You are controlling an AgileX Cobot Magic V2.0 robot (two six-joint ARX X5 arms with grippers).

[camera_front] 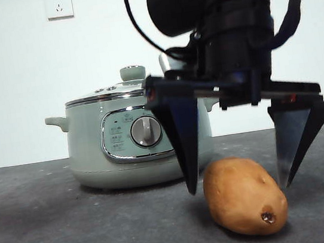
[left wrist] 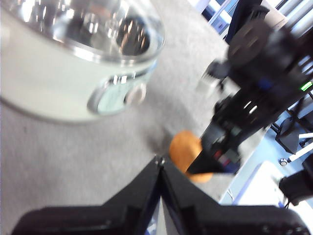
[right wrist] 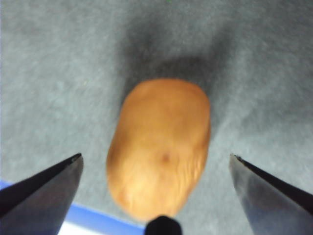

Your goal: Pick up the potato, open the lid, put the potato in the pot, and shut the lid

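The right end effector hangs over the potato with its jaws spread wide and holding nothing; one jaw tip stands on each side of the potato, neither touching it. In the right wrist view the potato lies centred between the jaws, long axis running away from the camera.

Procedure for the pick-up step, as judged from this position: lower until the jaw tips reach the widest part of the potato, then close across its short axis. The smooth, rounded skin may slip or roll; keep the grip central, not near the end bearing the small dark hole.

The potato rests on the grey counter, in front of the pot and to one side of its dial. The lid sits closed on the pot.

The left end effector waits near the pot, jaws closed together and empty. Wall sockets lie behind the pot. Nothing blocks the descent; the pot stands just behind one jaw.
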